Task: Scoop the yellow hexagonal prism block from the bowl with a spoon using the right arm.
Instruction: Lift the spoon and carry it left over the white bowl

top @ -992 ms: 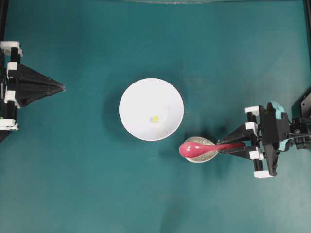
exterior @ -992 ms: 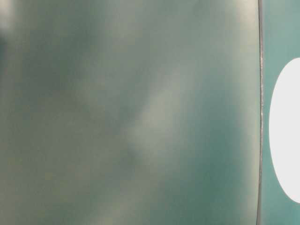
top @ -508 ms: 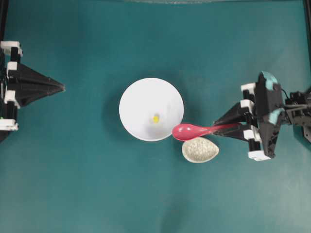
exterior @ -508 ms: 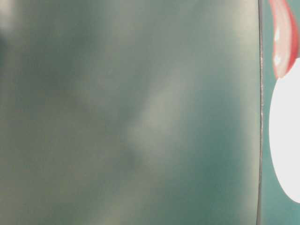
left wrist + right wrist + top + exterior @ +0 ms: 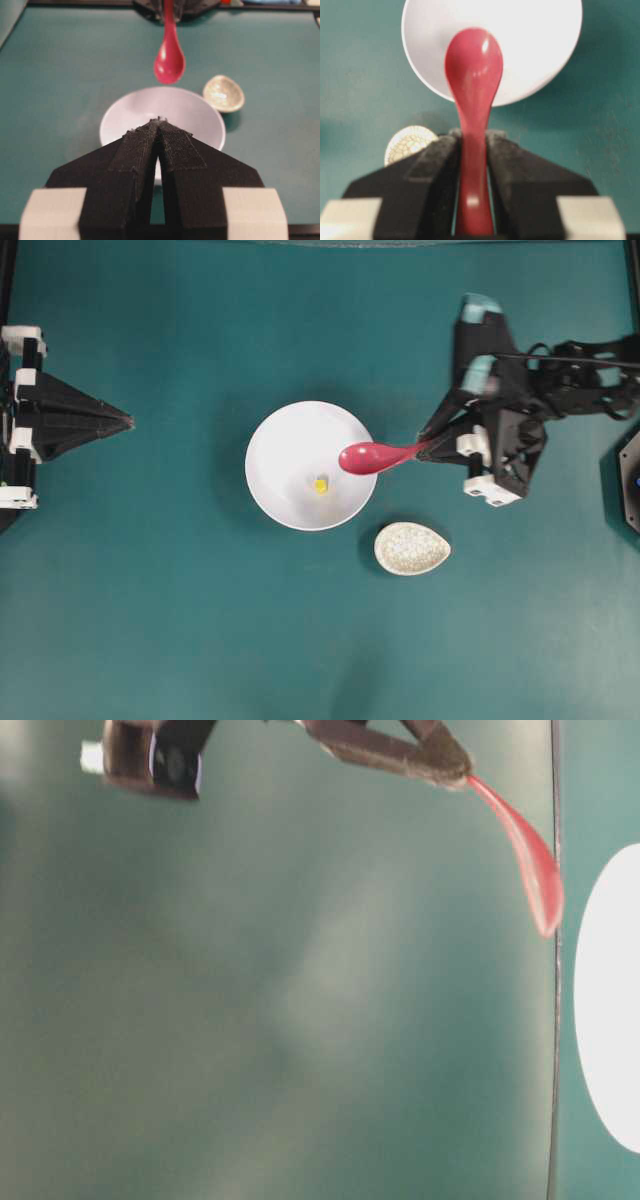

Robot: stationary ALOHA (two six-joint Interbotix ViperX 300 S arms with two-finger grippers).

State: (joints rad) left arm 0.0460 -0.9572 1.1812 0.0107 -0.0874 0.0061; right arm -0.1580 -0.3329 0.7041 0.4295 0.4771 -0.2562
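The tiny yellow hexagonal prism block (image 5: 320,484) lies near the middle of the white bowl (image 5: 285,450). My right gripper (image 5: 432,447) is shut on the handle of the pink-red spoon (image 5: 370,456). The spoon's scoop hangs in the air over the bowl's right rim, up and to the right of the block. In the right wrist view the spoon (image 5: 474,65) points out between my fingers (image 5: 435,160) toward the bowl (image 5: 540,45). My left gripper (image 5: 128,422) rests shut and empty at the left edge. In the left wrist view its fingers (image 5: 175,145) hide the block.
A small speckled cream dish (image 5: 412,548) sits on the teal table just below and to the right of the bowl, and it also shows in the left wrist view (image 5: 224,92). The right arm's body (image 5: 560,380) stretches in from the right edge.
My right gripper has lifted the spoon off the speckled dish and carried it up and leftward until the scoop is over the bowl's right rim. The left arm has not moved.
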